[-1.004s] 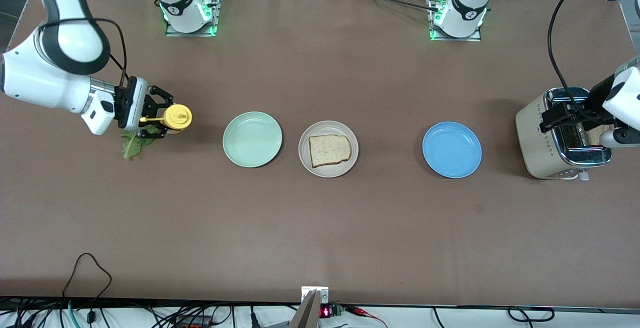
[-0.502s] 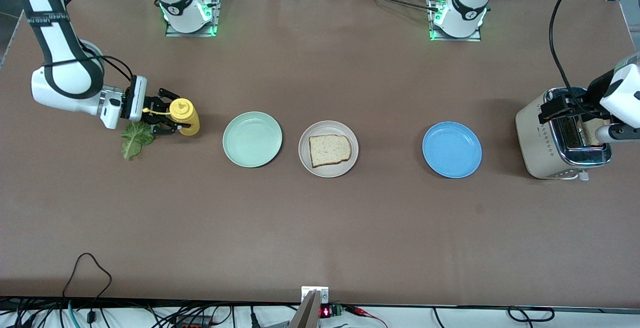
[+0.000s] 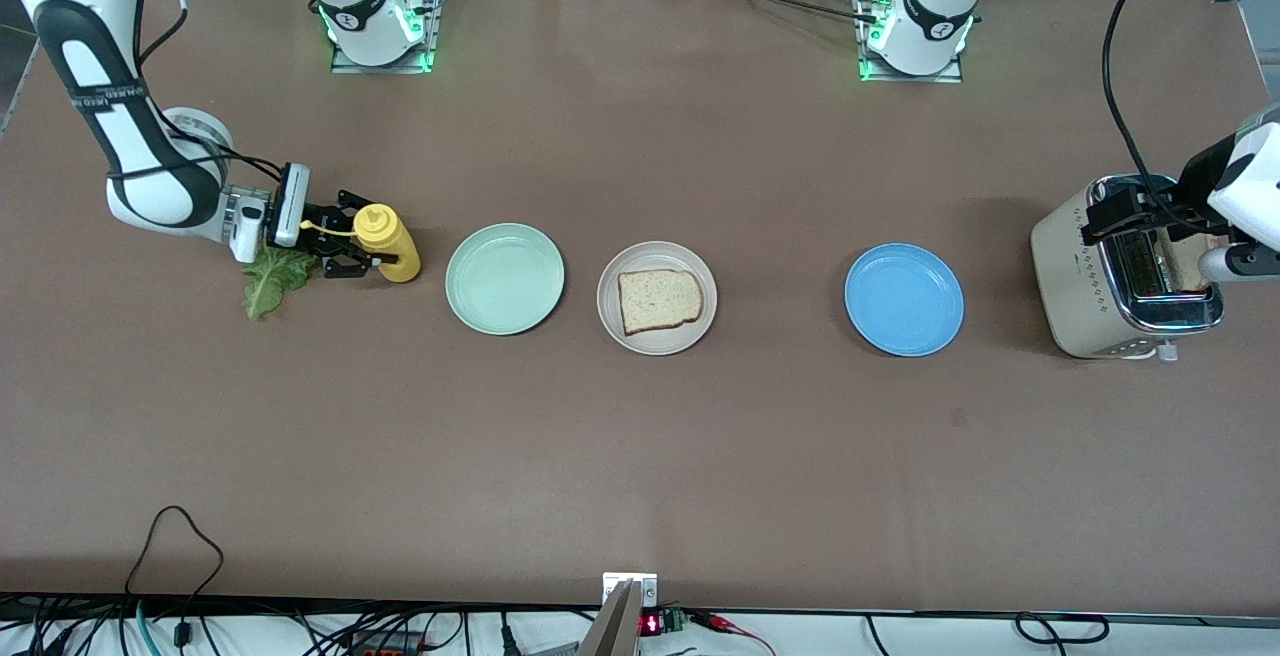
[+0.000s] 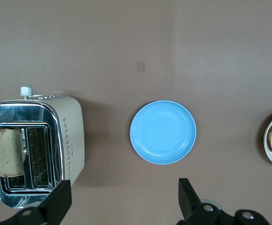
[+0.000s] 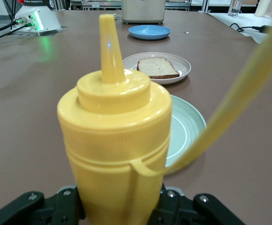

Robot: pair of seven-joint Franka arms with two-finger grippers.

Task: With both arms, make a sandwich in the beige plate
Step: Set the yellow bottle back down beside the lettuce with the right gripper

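**Inspector A:** Since the earlier frames the right claw (image 3: 352, 248) has travelled toward the plates, carrying the yellow plastic squeeze bottle (image 3: 386, 242) with it. It is shut on that bottle, which the right wrist view shows upright between the fingers. The ruffled green lettuce leaf (image 3: 270, 278) lies on the brown worktop (image 3: 640, 456) beneath the wrist.

**Inspector B:** Meaning for the task?

**Inspector A:** My judgement: sauce goes on before lettuce. The round pale beige plate (image 3: 613, 306), holding one slice of light brown bread (image 3: 659, 300), lies at about four o'clock from that claw, with the mint-green plate (image 3: 504, 278) between them.

**Inspector B:** And the left?

**Inspector A:** The left claw (image 4: 122, 199) stands wide open and empty above the cream toaster (image 3: 1085, 281), where the second bread slice (image 4: 4, 152) sticks up from a slot. The blue plate (image 3: 903, 299) is bare.
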